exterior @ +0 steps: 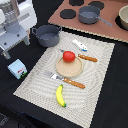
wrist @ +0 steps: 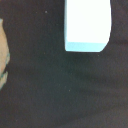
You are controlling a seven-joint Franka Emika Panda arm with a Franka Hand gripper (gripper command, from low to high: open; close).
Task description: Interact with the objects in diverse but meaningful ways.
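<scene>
The end effector (exterior: 7,54) hangs above the black bench (exterior: 107,95) at the exterior view's left edge, and its fingers are spread. The pale carton (exterior: 17,69) with the green mark stands on the bench just below and beside the end effector, apart from it, and shows at the top of the wrist view as a pale block (wrist: 88,25). The grey two-handled pot (exterior: 47,35) sits near the end effector, while the red tomato (exterior: 69,57), the small white-and-blue bottle (exterior: 80,46) and the yellow banana (exterior: 60,96) lie farther off on the striped placemat (exterior: 95,80).
</scene>
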